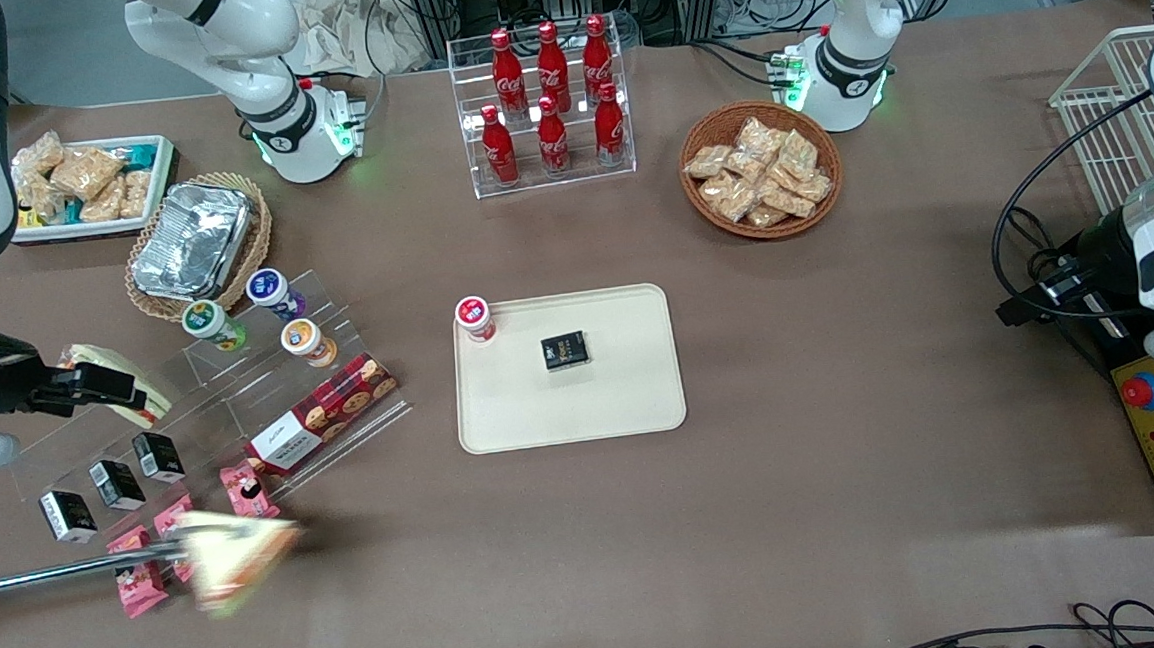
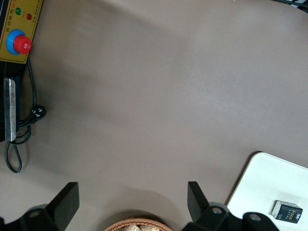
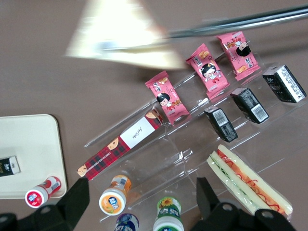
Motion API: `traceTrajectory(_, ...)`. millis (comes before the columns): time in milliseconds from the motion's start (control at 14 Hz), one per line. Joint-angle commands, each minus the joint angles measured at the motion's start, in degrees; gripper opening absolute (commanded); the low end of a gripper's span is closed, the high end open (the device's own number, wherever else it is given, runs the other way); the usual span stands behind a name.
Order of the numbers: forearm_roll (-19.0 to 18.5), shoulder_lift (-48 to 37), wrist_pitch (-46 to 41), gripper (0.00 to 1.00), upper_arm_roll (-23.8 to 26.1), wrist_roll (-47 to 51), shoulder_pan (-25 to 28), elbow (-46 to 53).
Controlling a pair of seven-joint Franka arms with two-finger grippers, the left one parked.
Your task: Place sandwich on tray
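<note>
approach step, the grasp not yet made. the claw (image 3: 142, 190) hangs open and empty over the clear stand (image 3: 166, 154). the sandwich (image 3: 250, 185) lies on that stand, just beside one fingertip and not between the two. a second, blurred wedge (image 1: 241, 557) sits on the end of a metal rod (image 1: 51, 574), nearer the front camera than the claw. the tray (image 1: 582, 404) lies well apart from the claw, toward the parked arm's end, carrying a black box (image 1: 565, 351) and a red-capped cup (image 1: 474, 317). next, i judge, the claw must centre on the sandwich, descend, close gently on the soft wrap, then carry it to bare tray.
</note>
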Motion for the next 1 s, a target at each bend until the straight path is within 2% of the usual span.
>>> traceTrajectory(0,-0.8,0.0,0.2,0.99,0.3,-0.2,-0.4,0.4)
traceTrajectory(571,-0.7,-0.5,-0.4,0.99,0.4,-0.6,-0.5,-0.4)
traceTrajectory(929,-2.7,-5.0,-4.8,0.99,0.2,-13.1,-4.1,-3.0)
